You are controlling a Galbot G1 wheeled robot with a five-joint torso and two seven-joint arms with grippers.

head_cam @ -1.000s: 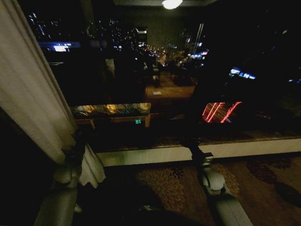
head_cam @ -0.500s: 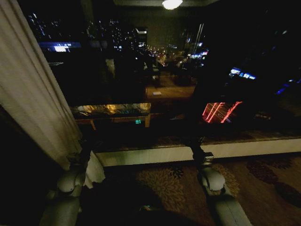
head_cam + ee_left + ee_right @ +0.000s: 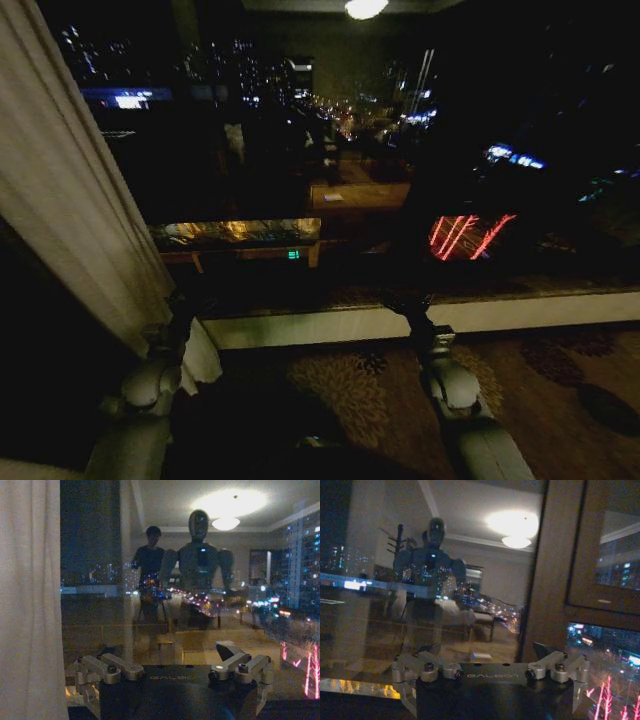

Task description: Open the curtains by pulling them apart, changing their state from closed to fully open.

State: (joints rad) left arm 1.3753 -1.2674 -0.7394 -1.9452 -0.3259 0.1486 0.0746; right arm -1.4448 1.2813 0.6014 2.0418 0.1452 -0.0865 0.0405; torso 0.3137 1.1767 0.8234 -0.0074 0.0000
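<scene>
Curtain status: one sheer cream panel (image 3: 70, 200) hangs bunched at approx 9 o'clock in head view, running from top edge down to the sill line. Window glass (image 3: 330, 150) across the centre and toward 3 o'clock is bare, night city visible through it. No second panel seen on the 3 o'clock side. Judgement: task at or near its end, opening step largely done on the left; the right panel's position can't be confirmed.

Left pincer (image 3: 183, 300) sits at approx 7 o'clock, right beside the panel's lower hem, possibly touching. Contact can't be confirmed, too dark. Right pincer (image 3: 408, 300) sits at approx 5 o'clock, in front of the sill (image 3: 520, 315), well apart from any cloth.

Pincer state: left wrist view shows the left pincer's jaws spread, nothing between them, cloth off to one side of the frame. Right wrist view shows the right pincer's jaws likewise spread and empty, facing glass and a dark wooden frame post (image 3: 555, 565).

Next move, as judgement: check whether the left panel needs pushing further toward 9 o'clock; if so, the left pincer must close on the hem first.

View differences: wrist views show the robot's reflection in the glass and the jaw state; head view gives the carpet (image 3: 350, 390), the sill and both arms' placement.
</scene>
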